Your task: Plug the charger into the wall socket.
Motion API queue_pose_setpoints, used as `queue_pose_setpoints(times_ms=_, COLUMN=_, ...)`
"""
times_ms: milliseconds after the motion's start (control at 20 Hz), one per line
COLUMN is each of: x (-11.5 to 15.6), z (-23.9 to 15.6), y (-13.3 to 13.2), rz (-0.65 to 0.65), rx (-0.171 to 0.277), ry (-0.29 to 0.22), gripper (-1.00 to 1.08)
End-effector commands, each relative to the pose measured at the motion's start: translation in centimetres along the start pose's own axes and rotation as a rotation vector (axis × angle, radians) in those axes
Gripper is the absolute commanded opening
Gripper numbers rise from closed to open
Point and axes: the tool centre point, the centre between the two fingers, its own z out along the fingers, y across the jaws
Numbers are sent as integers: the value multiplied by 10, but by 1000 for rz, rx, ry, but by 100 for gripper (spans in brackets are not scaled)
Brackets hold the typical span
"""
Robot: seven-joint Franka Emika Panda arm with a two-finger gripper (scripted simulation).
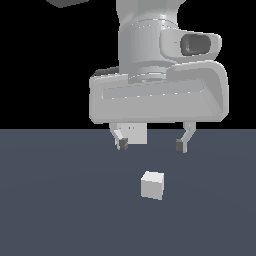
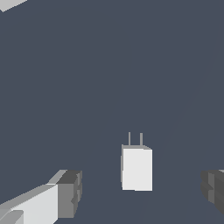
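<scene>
Background: black void above a flat slate-grey desk [image 1: 60, 215], which bears the objects.
Exterior view only: the arm's bulky pale body, and behind the tool a partly hidden upright white plate, the wall socket [image 1: 136, 133], with two tiny dots faintly visible on it.
Wrist view only: two thin prongs [image 2: 135, 139] projecting from one end of the charger [image 2: 137, 169]; a pale sliver at one corner of this view, possibly the socket's edge, too little shown to be sure.
Tool: the tool [image 1: 151, 145] hangs above the desk with its jaws spread wide, holding nothing and touching nothing; dark fingertips [image 2: 70, 194] flank the charger in the wrist view.
Charger: small white block [image 1: 152, 185] resting on the desk, below the open jaws and apart from them, nearer the camera than the socket.
</scene>
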Motion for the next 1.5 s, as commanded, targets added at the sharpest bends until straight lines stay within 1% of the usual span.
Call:
queue_pose_setpoints(times_ms=0, x=-4, z=4, y=4, rz=19, rx=-2, ry=8, gripper=100)
queue_pose_setpoints(times_ms=700, x=-8, z=13, y=6, rz=36, rx=-4, ry=13, gripper=100)
queue_pose_setpoints(times_ms=1200, x=-13, z=50, y=6, rz=36, rx=-3, ry=13, gripper=100)
queue_pose_setpoints(times_ms=1450, x=-14, z=59, y=6, rz=36, rx=-3, ry=13, gripper=100)
